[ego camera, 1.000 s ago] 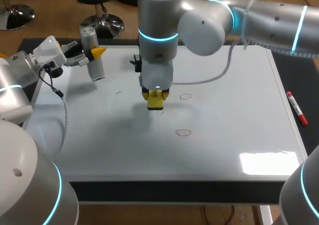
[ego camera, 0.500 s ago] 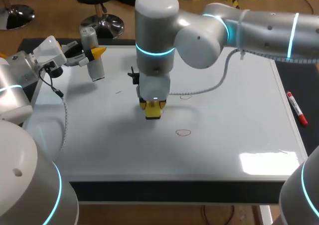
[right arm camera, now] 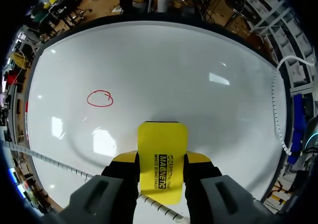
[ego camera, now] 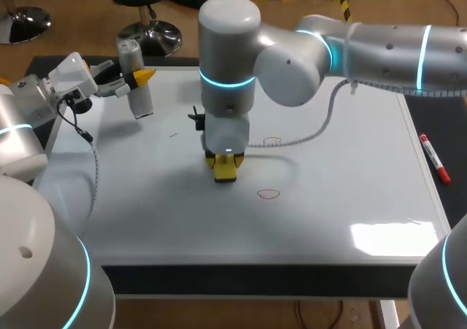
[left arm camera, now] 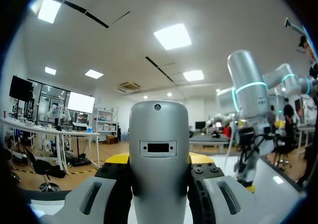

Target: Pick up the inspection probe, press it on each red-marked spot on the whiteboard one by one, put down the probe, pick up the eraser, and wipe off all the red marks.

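Note:
My left gripper (ego camera: 137, 76) hangs over the whiteboard's (ego camera: 343, 190) far left corner, shut on the grey inspection probe (ego camera: 136, 88), which stands nearly upright. In the left wrist view the probe (left arm camera: 159, 149) fills the gap between the fingers. My right arm reaches past the middle. Its gripper (ego camera: 225, 161) is shut on the yellow eraser (ego camera: 225, 170), which rests on the board. Two red marks show: one (ego camera: 272, 141) just right of the gripper, another (ego camera: 268, 194) nearer the front. The right wrist view has the eraser (right arm camera: 162, 144) between the fingers and one red mark (right arm camera: 100, 99) ahead.
A red marker pen (ego camera: 433, 159) lies off the board's right edge. A coiled white cable (ego camera: 292, 141) trails from my right wrist over the board. The right arm's bulky links (ego camera: 292, 52) hang above the board's far middle.
My right gripper has lowered the eraser onto the board. The left arm and the probe have stayed still.

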You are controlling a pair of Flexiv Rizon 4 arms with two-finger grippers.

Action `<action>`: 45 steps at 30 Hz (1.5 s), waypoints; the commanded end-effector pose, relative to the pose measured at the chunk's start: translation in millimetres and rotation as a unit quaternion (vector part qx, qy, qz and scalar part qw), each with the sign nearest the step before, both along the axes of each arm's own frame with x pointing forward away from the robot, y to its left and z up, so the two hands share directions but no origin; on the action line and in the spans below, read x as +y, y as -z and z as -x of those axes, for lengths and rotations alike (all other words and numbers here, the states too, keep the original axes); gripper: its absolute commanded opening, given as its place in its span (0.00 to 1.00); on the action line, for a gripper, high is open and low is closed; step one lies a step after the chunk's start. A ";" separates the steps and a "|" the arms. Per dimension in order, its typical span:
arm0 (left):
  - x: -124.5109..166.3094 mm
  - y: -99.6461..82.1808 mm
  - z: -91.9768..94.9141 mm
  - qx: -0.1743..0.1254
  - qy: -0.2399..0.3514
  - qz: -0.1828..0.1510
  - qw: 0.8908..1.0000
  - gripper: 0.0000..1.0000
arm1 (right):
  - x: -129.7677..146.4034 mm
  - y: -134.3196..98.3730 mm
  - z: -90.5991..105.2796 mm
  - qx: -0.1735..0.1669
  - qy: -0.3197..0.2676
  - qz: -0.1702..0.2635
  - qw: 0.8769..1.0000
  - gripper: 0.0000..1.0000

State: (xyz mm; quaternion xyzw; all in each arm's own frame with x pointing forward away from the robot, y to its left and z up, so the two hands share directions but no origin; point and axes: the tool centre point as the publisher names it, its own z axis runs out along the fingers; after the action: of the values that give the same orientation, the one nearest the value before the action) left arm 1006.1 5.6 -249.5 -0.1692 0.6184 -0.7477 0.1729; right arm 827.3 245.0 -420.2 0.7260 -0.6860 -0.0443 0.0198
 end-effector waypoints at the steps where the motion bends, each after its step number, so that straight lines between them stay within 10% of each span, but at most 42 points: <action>1: -0.6 0.0 -0.5 -0.001 -0.001 0.001 1.000 0.00 | -0.9 5.0 -1.1 0.004 -0.001 0.001 1.000 0.00; 45: -0.6 0.0 -0.5 -0.001 -0.001 0.001 1.000 0.00 | -59.6 23.7 7.4 0.028 0.039 0.030 0.998 0.00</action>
State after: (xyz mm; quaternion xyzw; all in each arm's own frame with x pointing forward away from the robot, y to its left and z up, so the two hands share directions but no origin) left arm 1006.1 5.6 -249.5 -0.1692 0.6184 -0.7477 0.1729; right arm 821.7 193.8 -433.2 0.6955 -0.7144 -0.0471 0.0614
